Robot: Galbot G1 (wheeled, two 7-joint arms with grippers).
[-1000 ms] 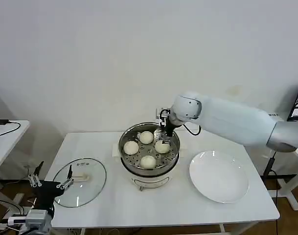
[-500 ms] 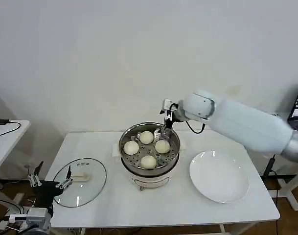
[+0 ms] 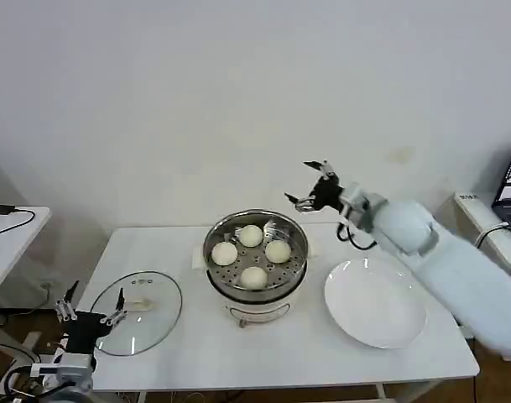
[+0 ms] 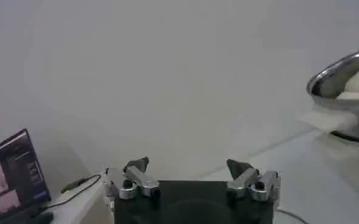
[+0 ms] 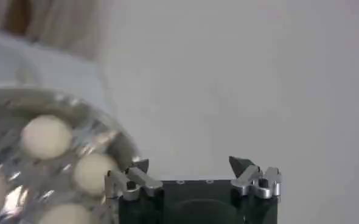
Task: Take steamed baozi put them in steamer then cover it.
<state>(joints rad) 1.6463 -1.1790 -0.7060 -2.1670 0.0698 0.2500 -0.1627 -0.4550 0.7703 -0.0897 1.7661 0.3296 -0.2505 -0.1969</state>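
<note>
The shiny steamer [image 3: 282, 291] stands mid-table on its white base, uncovered. Several off-white baozi lie on its perforated tray, among them one at the back [image 3: 251, 236], one on the left [image 3: 224, 253] and one at the front [image 3: 254, 277]. My right gripper [image 3: 299, 182] hangs open and empty in the air, above and just right of the steamer's rim. In the right wrist view that gripper [image 5: 191, 164] is open, with the baozi [image 5: 45, 136] in the pot [image 5: 115, 137] beside it. My left gripper [image 3: 91, 306] [image 4: 191, 167] waits open at the table's left edge.
A round glass lid [image 3: 150, 323] lies flat on the table left of the steamer, right beside the left gripper. A bare white plate [image 3: 375, 302] sits to the steamer's right. The steamer's rim [image 4: 344, 70] shows far off in the left wrist view. A wall is close behind.
My right gripper has lifted out of the steamer and drawn back up and to the right, leaving a baozi on the tray. The left arm has barely shifted.
</note>
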